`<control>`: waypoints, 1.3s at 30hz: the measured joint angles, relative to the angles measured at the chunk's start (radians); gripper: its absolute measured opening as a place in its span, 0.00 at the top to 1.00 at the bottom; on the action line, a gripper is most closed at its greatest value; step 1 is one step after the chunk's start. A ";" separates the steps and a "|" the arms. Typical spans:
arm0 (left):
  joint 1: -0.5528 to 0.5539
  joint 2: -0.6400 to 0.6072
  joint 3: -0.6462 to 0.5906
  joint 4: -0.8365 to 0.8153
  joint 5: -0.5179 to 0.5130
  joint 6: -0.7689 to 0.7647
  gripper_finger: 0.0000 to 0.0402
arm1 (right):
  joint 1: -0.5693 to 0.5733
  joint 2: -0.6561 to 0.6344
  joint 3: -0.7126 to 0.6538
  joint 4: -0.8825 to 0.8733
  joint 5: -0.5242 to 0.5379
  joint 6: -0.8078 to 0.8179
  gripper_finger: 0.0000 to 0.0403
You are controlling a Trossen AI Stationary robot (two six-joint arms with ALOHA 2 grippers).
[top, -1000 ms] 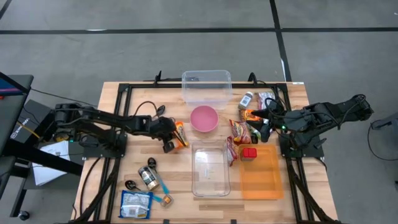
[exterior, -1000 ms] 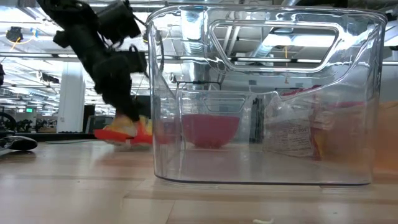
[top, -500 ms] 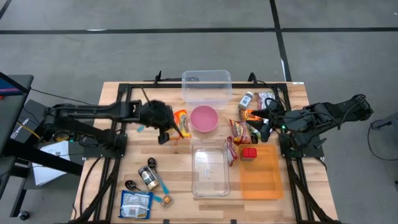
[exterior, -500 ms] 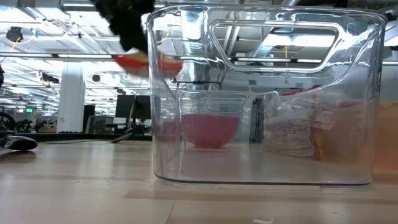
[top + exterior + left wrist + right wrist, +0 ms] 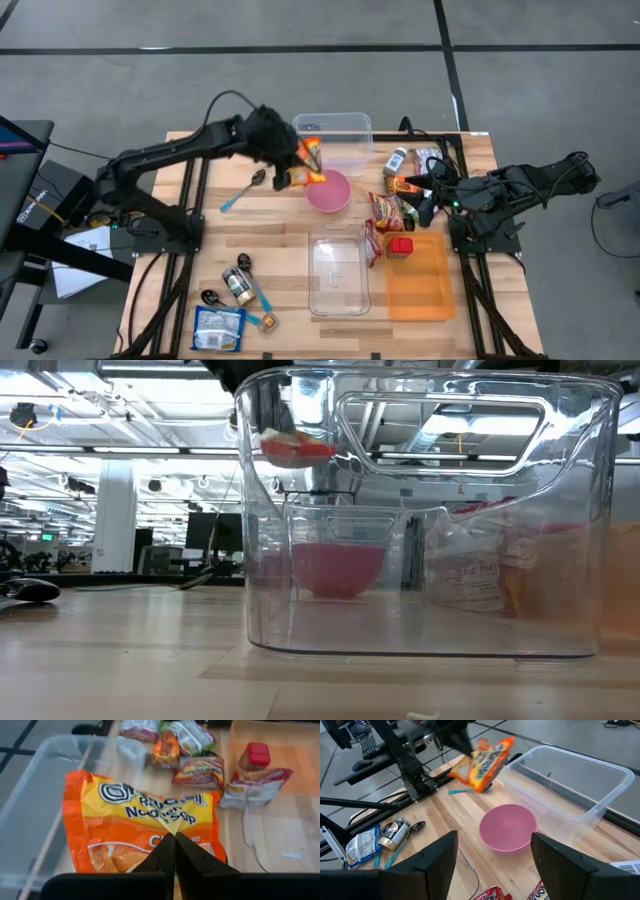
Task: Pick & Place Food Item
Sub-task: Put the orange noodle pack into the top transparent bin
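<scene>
High view: the left gripper (image 5: 291, 168) carries the orange noodle packet (image 5: 310, 160) above the worktop (image 5: 280, 290), between the pink bowl (image 5: 328, 191) and the clear bin (image 5: 332, 137) at the far edge.

Left wrist view: fingers (image 5: 165, 852) pressed together, pinching the packet's edge, its long side hanging across the bin's rim.

Right wrist view: the right gripper (image 5: 492, 855) waits with fingers spread, empty.

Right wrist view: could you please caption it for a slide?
Left hand holds an orange noodle packet above the pink bowl.

The left tool (image 5: 296, 163) now holds the noodle packet (image 5: 310, 160) lifted off the worktop (image 5: 180, 250), carried from left of the pink bowl (image 5: 328, 190) toward the far edge, between the bowl and the clear bin (image 5: 333, 140).
</scene>
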 joint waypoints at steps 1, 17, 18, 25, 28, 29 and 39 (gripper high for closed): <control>0.018 0.026 0.029 -0.005 0.017 0.020 1.00 | -0.005 0.000 0.000 0.000 0.000 0.000 0.39; 0.223 0.343 0.348 -0.017 0.201 0.171 1.00 | -0.055 0.000 0.000 -0.008 -0.001 0.008 0.39; 0.230 0.358 0.353 -0.017 0.205 0.177 1.00 | -0.061 0.000 0.000 -0.011 -0.002 0.008 0.39; 0.269 0.426 0.362 -0.016 0.236 0.208 1.00 | -0.093 0.000 0.000 -0.015 -0.003 0.008 0.39; 0.281 0.448 0.363 -0.014 0.240 0.241 1.00 | -0.105 0.000 0.000 -0.015 -0.004 0.008 0.39; 0.286 0.458 0.363 -0.014 0.248 0.247 1.00 | -0.110 0.000 0.000 -0.015 -0.004 0.008 0.39; 0.324 0.523 0.363 -0.018 0.308 0.280 1.00 | -0.137 0.000 0.000 -0.014 -0.004 0.031 0.39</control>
